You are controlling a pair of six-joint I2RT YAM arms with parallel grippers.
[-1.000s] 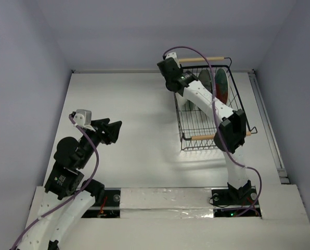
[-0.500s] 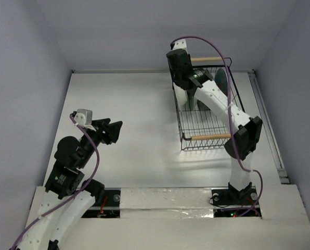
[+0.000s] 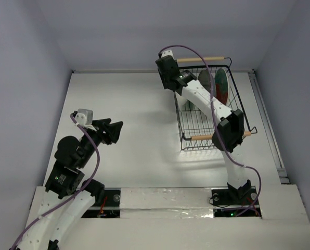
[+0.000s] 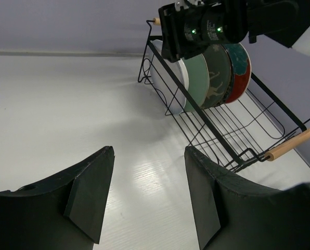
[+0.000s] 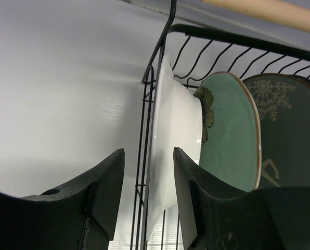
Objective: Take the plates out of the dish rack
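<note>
The black wire dish rack (image 3: pixel 196 125) stands at the far right of the table. Four plates stand on edge in its far end: white (image 4: pixel 177 86), pale green (image 4: pixel 196 83), dark grey with pale deer (image 4: pixel 215 78), and red-rimmed with a teal centre (image 4: pixel 240 67). My right gripper (image 5: pixel 149 151) hangs open over the rack's far left corner. Its left finger is outside the rack wire (image 5: pixel 146 130). Its right finger is in front of the white plate (image 5: pixel 178 125), and that plate's rim shows in the gap. My left gripper (image 3: pixel 116 130) hovers open and empty over the left of the table.
The right arm stretches diagonally over the rack and hides part of it in the top view. Wooden rod handles cap the rack's near end (image 3: pixel 217 136) and far end (image 3: pixel 202 60). Pale walls enclose the table at the back and both sides.
The right wrist swung right over the rack's far end, then came back to its far left corner. The left arm has not moved.
</note>
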